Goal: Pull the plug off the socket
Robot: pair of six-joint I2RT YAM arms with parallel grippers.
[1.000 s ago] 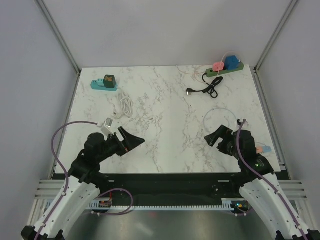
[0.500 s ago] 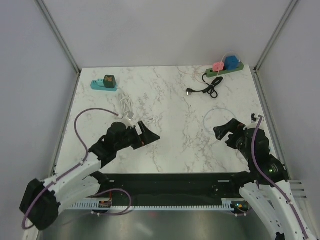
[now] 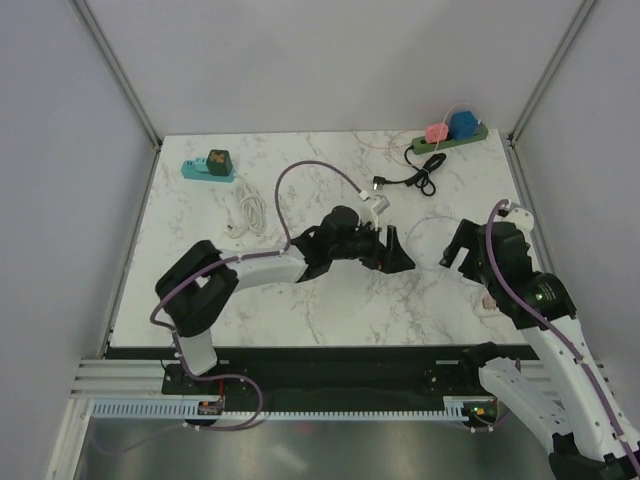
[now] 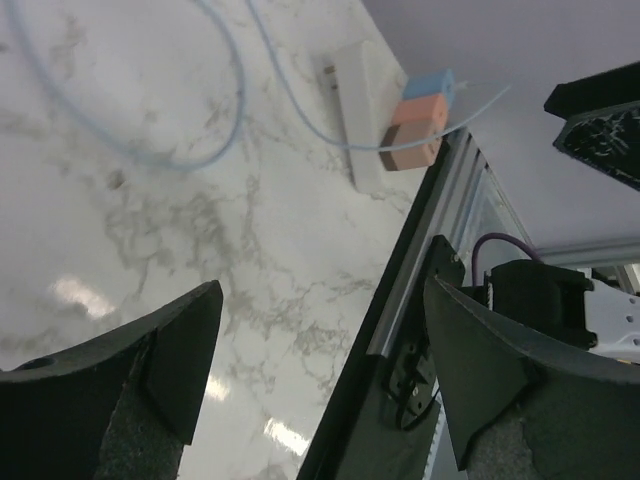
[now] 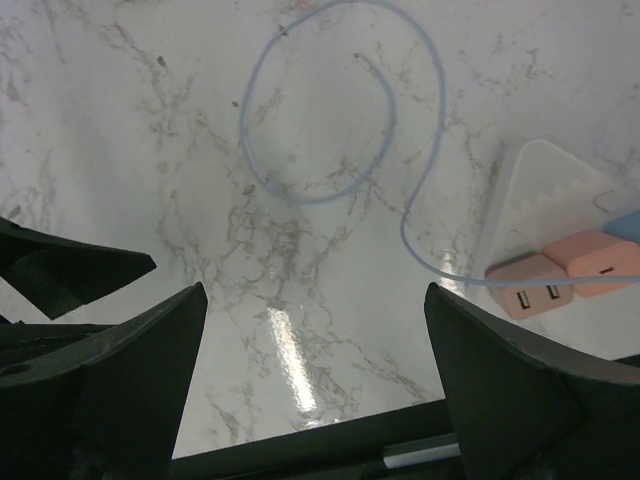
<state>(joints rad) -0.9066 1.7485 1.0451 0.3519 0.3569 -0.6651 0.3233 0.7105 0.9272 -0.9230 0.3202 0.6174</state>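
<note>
Reaches far across the desk [image 3: 300, 310] with the left end effector [image 3: 395, 252], jaws spread wide and empty. Holds the right end effector [image 3: 455, 245] just beside it, likewise released, nothing between the fingers. Shows, from the right wrist, a white power strip [image 5: 540, 210] near the desk's right edge, two pink plugs [image 5: 528, 285] seated side by side in it, and a pale blue cable [image 5: 310, 201] looping over the marble. Catches the same strip from the left wrist, ahead of the open jaws and well apart. Hides most of it behind the right arm from above, with perhaps a sliver showing. Leaves a green power strip [image 3: 450, 142] at the far right corner, a teal strip [image 3: 205, 170] at far left, and a white cable [image 3: 250, 212] and black cable [image 3: 412, 180] between.
</note>
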